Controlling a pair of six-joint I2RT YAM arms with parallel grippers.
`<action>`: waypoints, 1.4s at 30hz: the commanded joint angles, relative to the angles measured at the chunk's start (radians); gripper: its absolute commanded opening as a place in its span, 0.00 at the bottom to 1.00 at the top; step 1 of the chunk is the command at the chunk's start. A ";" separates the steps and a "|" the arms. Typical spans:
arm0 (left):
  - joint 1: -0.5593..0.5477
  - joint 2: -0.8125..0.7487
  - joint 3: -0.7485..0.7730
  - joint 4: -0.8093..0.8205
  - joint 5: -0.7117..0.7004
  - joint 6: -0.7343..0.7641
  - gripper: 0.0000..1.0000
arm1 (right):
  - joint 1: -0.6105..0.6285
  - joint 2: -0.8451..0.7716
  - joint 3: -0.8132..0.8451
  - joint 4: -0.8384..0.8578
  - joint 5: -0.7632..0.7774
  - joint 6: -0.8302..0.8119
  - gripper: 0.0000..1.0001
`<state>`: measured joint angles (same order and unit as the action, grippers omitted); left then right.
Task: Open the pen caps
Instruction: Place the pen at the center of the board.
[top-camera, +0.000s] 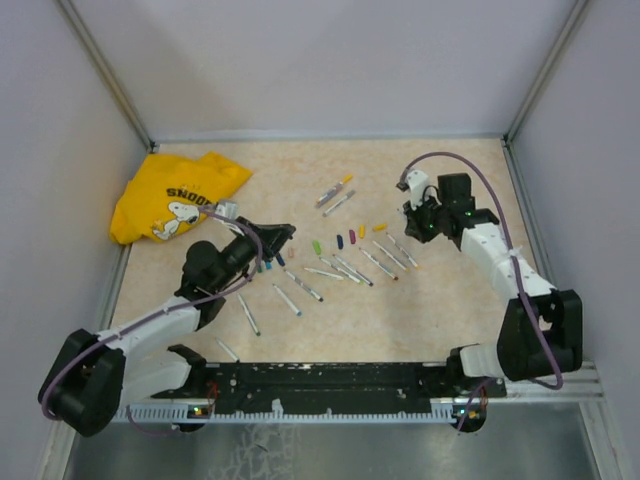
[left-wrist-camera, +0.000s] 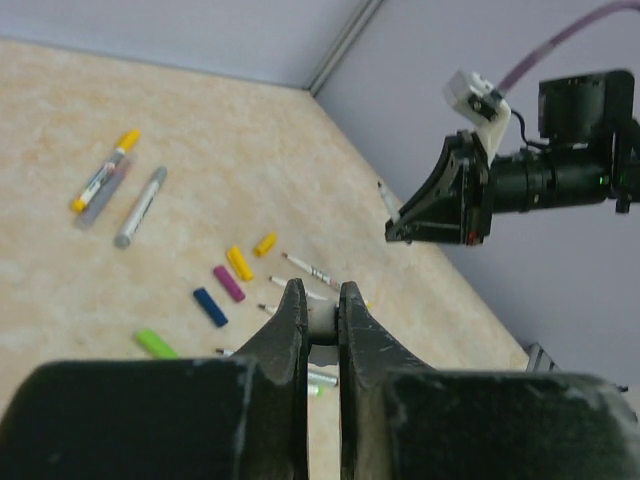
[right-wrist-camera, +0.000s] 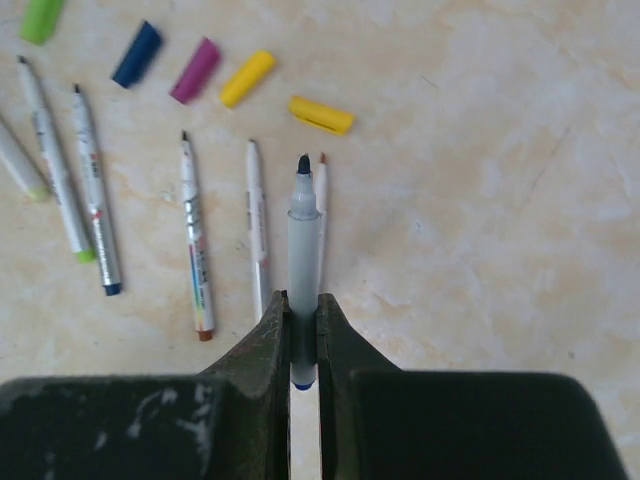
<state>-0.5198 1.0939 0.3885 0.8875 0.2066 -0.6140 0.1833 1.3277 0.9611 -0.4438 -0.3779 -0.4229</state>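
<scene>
Loose pen caps (right-wrist-camera: 246, 78) lay in row, upper left of right wrist view. Uncapped pen barrel (right-wrist-camera: 303, 230) sat clenched in right gripper (right-wrist-camera: 303, 310), tip outward. Jaws of left gripper (left-wrist-camera: 321, 300) stood nearly together; whether cap pinched between, cannot tell. Step judged: this pen opened, set-down due. Next: lower barrel onto desk (right-wrist-camera: 480, 200), release, then go for capped pens (left-wrist-camera: 105, 175), upper left of left wrist view.

There are about nine loose caps (top-camera: 351, 237), three capped pens (top-camera: 335, 191) at their 12 o'clock, one yellow shirt (top-camera: 175, 195) and two robot arms (top-camera: 500, 255).
</scene>
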 joint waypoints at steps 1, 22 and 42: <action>-0.043 -0.041 -0.055 -0.042 0.028 0.068 0.00 | -0.031 0.073 0.063 -0.029 0.108 0.007 0.00; -0.361 0.099 -0.107 0.072 -0.311 0.250 0.00 | -0.049 0.299 0.092 -0.017 0.224 0.001 0.00; -0.361 0.095 -0.128 0.103 -0.317 0.246 0.00 | -0.053 0.381 0.106 -0.030 0.240 -0.001 0.14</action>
<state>-0.8753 1.2037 0.2710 0.9440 -0.1047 -0.3763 0.1394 1.7031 1.0218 -0.4812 -0.1509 -0.4191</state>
